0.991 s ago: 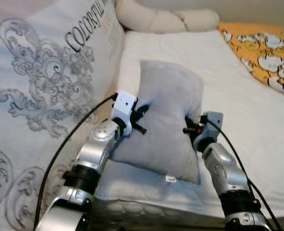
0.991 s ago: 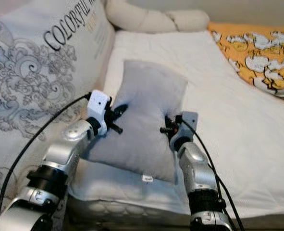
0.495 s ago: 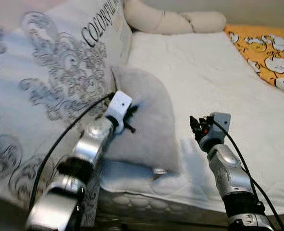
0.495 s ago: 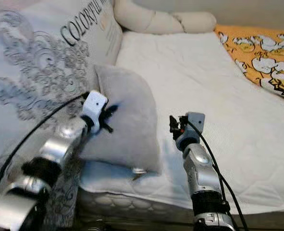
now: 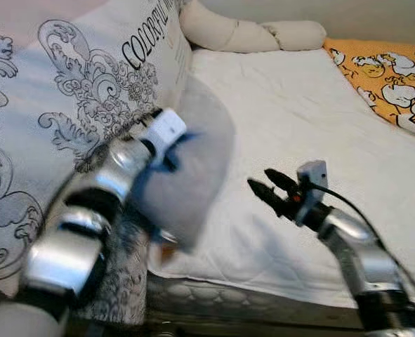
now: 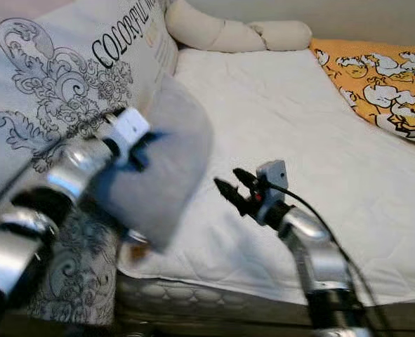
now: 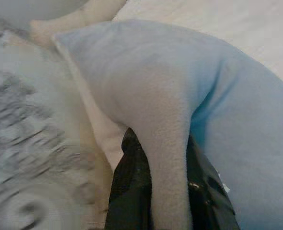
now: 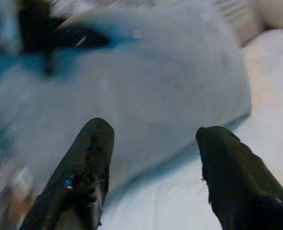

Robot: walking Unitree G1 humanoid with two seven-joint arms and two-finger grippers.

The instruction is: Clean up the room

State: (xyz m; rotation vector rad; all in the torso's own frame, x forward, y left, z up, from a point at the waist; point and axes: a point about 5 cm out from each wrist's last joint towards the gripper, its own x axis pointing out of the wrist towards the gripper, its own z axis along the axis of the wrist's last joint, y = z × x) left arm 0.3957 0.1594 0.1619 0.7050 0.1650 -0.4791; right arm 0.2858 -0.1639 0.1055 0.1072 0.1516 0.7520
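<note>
Grey pillow: soft fleece cushion (image 5: 193, 168), lifted off the mattress and blurred with motion, hanging at the left side of the bed against the big printed pillow (image 5: 74, 91).
Left gripper: left gripper (image 7: 167, 191) is clamped on a fold of the grey pillow; the wrist view has fabric pinched between the two black fingers (image 7: 127, 191).
Right gripper: right gripper (image 5: 270, 188) hovers over the white mattress (image 5: 298, 105), fingers (image 8: 84, 163) spread apart and holding nothing, pointed at the pillow and near it, not touching.
Bed surroundings: cream bolster (image 5: 242, 31) along the head of the bed, orange patterned blanket (image 5: 390, 70) at the far right edge.
Progress: I'd call it midway on this item; the pillow is in one-armed carry and not yet set down in a tidy spot.
Left to do: by my judgement, placing the pillow neatly near the head or beside the printed pillow and letting go; the blanket may also want straightening.
Risk: a one-sided pinch on limp fleece could slip, I reckon.
</note>
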